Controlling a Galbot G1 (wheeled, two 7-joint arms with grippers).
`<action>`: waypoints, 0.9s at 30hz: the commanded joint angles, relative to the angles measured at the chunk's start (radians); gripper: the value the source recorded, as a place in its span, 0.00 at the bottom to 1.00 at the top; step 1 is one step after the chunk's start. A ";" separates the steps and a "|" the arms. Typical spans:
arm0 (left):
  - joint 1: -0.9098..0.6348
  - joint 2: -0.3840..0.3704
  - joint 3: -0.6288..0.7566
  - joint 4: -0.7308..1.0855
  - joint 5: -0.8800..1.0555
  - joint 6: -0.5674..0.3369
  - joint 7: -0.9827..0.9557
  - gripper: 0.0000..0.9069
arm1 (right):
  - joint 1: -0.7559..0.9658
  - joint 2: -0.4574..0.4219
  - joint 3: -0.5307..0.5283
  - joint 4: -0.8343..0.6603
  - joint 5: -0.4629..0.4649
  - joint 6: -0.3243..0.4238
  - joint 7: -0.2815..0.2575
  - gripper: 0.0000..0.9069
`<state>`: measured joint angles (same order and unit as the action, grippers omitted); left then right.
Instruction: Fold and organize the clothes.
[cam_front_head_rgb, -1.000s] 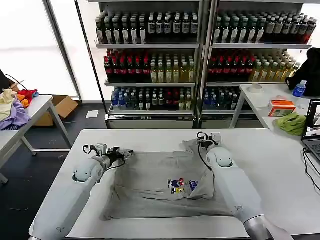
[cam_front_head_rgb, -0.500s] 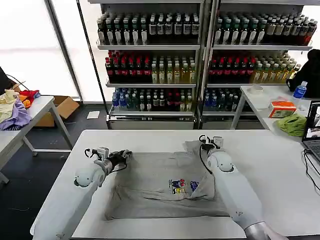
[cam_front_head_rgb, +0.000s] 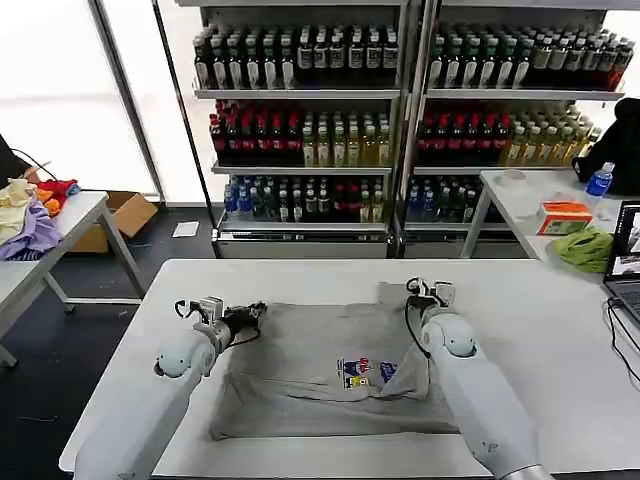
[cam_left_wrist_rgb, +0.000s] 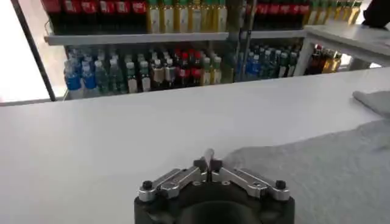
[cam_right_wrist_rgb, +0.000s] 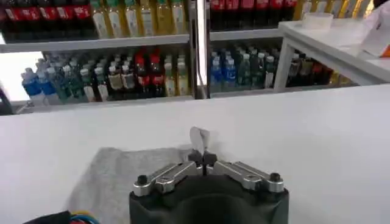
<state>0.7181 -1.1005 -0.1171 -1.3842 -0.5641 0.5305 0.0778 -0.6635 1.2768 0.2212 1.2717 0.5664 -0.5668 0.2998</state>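
Observation:
The clothes are one light grey T-shirt (cam_front_head_rgb: 320, 375) with a small multicoloured chest print (cam_front_head_rgb: 360, 371), lying spread and partly folded on the white table (cam_front_head_rgb: 540, 330). My left gripper (cam_front_head_rgb: 250, 312) is at the shirt's far left corner, shut on a pinch of its edge (cam_left_wrist_rgb: 209, 157). My right gripper (cam_front_head_rgb: 424, 291) is at the far right corner, shut on a small flap of grey cloth (cam_right_wrist_rgb: 198, 139). In the left wrist view the shirt (cam_left_wrist_rgb: 329, 167) spreads away beside the jaws. In the right wrist view the shirt (cam_right_wrist_rgb: 113, 173) lies under that gripper (cam_right_wrist_rgb: 202, 156).
Shelves of bottles (cam_front_head_rgb: 310, 130) stand behind the table. A side table on the left holds purple, yellow and red garments (cam_front_head_rgb: 30, 222). On the right table lie a lime-green cloth (cam_front_head_rgb: 585, 246), an orange box (cam_front_head_rgb: 563, 214), a blue bottle (cam_front_head_rgb: 598, 178) and a laptop (cam_front_head_rgb: 626, 250).
Both grippers have drawn a little nearer and to the right, still holding the shirt's far corners. The far edge of the shirt now lies straighter between them.

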 joint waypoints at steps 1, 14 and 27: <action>0.003 0.002 -0.017 -0.050 0.001 -0.026 -0.004 0.00 | -0.020 -0.003 0.004 0.117 0.012 0.014 0.000 0.00; 0.124 0.080 -0.085 -0.245 -0.006 -0.025 -0.007 0.01 | -0.099 -0.033 0.033 0.423 0.032 0.015 0.030 0.00; 0.337 0.118 -0.169 -0.399 0.030 -0.030 0.000 0.00 | -0.312 -0.048 0.072 0.670 0.024 -0.003 0.061 0.00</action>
<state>0.9359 -1.0015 -0.2521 -1.6861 -0.5454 0.5035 0.0771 -0.8838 1.2336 0.2903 1.8055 0.5889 -0.5728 0.3605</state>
